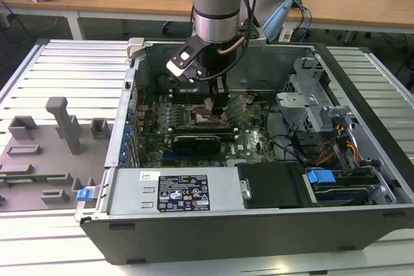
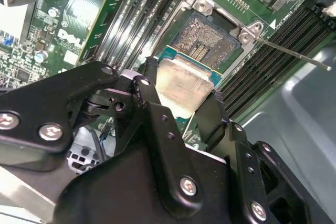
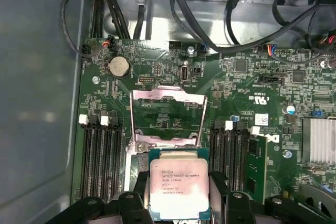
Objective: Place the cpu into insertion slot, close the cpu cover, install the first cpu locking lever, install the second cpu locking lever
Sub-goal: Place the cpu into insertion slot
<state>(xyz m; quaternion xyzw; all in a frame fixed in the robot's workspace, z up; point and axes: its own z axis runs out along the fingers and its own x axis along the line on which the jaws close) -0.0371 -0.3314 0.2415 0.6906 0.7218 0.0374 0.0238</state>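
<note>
Over the open socket, chip clamped and poised.
From the exterior view's left: one grey fixture tray point(image 1: 45, 153) sat unused, then one computer case point(image 1: 259, 237), where the gripper point(image 3: 178, 190) had both fingers pinched on the one cpu point(image 3: 178, 177), held flat close over the insertion slot point(image 2: 202, 40), probably for a square drop. One cpu cover point(image 3: 168, 94) stood raised and one lever rod point(image 2: 294, 51) swung aside, clearing the way.
</note>
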